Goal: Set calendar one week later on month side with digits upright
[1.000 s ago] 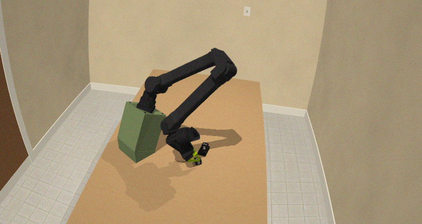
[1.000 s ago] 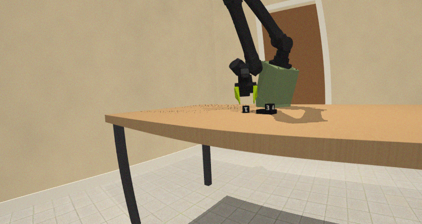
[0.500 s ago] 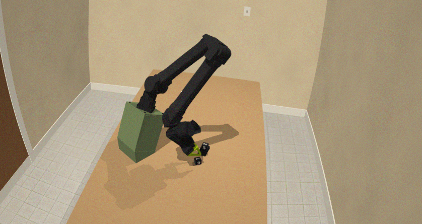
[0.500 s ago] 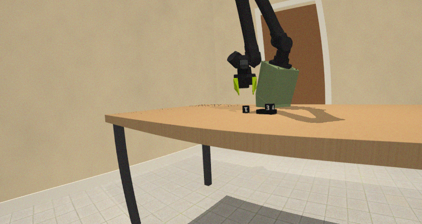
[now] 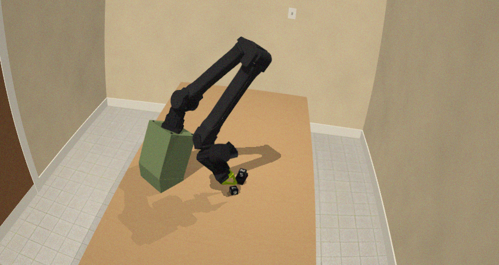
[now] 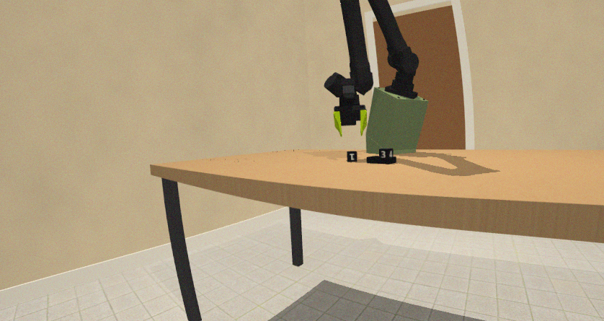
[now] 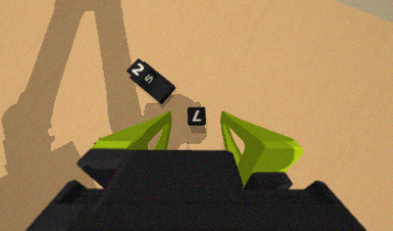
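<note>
The loose black cube [image 5: 233, 190] [image 6: 351, 156] [image 7: 196, 115] stands flat on the table beside the tray. It shows a 7 on top, a 1 in the exterior view, and a 6 or 9 on a side in the top view. The small black tray [image 6: 372, 160] [image 7: 163, 92] lies on the table. The other cube [image 5: 242, 172] [image 6: 385, 153] [image 7: 137, 69] sits at one end of it, 2 on top, with 5, 3 and 4 on sides; the tray's other end is empty. My gripper [image 5: 236, 181] [image 6: 351, 135] is open and empty above the loose cube. The month's name is not readable.
The green base block [image 5: 165, 158] [image 6: 395, 124] carries the arm, behind the tray and cubes in the exterior view. The tray is off to the upper left of the fingers in the wrist view. The table's front edge [image 6: 338, 194] runs below them in the exterior view.
</note>
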Tool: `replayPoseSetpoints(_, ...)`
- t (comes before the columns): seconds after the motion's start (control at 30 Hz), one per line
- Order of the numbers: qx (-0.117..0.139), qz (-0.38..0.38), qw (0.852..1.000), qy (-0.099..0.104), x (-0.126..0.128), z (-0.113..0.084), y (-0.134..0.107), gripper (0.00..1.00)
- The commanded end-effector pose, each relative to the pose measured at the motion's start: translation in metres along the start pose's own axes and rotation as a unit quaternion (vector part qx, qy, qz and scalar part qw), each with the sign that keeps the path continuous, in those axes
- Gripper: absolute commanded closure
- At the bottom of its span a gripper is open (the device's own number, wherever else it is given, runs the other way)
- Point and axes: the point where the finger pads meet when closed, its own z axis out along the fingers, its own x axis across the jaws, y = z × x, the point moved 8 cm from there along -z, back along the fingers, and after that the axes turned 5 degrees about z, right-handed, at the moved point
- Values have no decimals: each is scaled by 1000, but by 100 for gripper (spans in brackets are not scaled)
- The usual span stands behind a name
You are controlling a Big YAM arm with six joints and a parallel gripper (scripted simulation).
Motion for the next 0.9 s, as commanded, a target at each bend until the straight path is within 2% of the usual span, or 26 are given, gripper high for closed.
replayPoseSetpoints(0.0,11,-28,1000,1,-4,3,16,37)
replayPoseSetpoints(0.13,50,-27,998,-4,-3,4,24,37)
replayPoseSetpoints(0.2,50,-27,998,-4,-3,4,24,37)
replayPoseSetpoints(0.37,92,-30,995,-6,-2,4,32,37)
replayPoseSetpoints(0.47,104,-32,994,-6,-1,3,35,37)
replayPoseSetpoints(0.77,119,-31,992,-8,-1,5,38,37)
replayPoseSetpoints(0.87,153,-31,988,-13,-2,8,44,37)
